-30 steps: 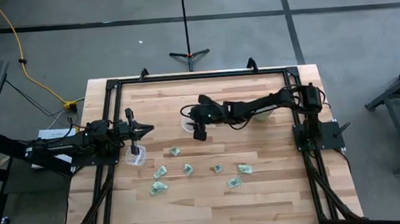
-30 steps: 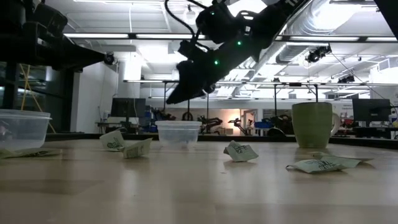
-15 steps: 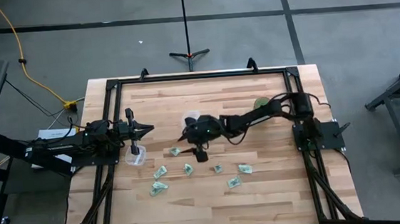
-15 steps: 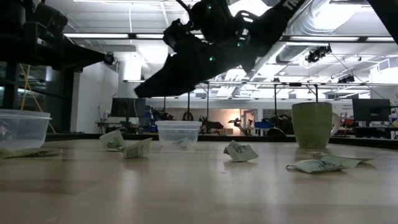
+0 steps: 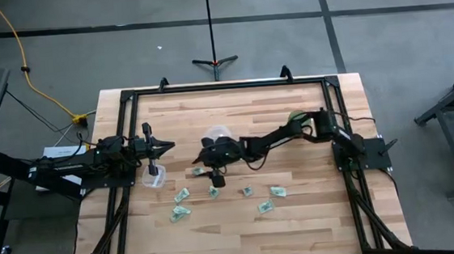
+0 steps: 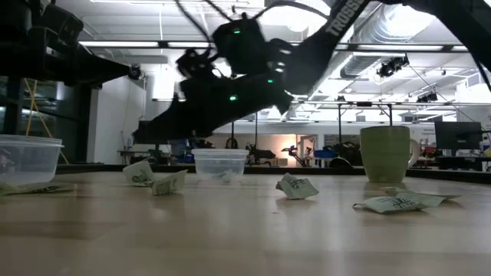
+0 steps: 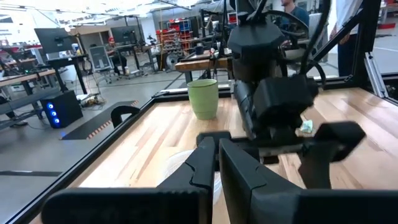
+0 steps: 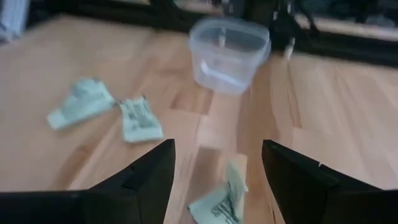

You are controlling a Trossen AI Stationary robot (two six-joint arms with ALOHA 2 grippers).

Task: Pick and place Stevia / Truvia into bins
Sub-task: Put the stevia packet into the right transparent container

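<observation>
Grey workshop floor surrounds the wooden surface (image 5: 243, 223), which sits in a black frame. Eight green-and-white sachets lie loose on the boards in the high view: one near the left cup (image 5: 197, 172), one under the right arm's tool (image 5: 213, 192), one at (image 5: 183, 194), one at (image 5: 179, 213), one at (image 5: 247, 192), one at (image 5: 277, 191) and two at (image 5: 264, 207) the near left. All eight lie in the nearer half of the surface, two of them overlapping.

Two clear cups stand on the surface. One clear cup (image 5: 155, 176) is just below the left tool; something pale lies at its bottom, but I cannot tell what it is. The second clear cup (image 5: 218, 133) stands behind the right arm's wrist; in the low view (image 6: 220, 163) a small pale thing shows near its bottom, and I cannot say whether it is a sachet. One solid green cup (image 7: 203, 98) stands farther back on the right side.

The left tool (image 5: 164, 147) hovers beside its cup with the fingers close together, holding nothing. The right tool (image 5: 216, 179) reaches to the middle of the surface above the sachets; its fingers (image 8: 134, 183) stand wide apart and empty, with one sachet (image 8: 219, 199) on the boards between them.
</observation>
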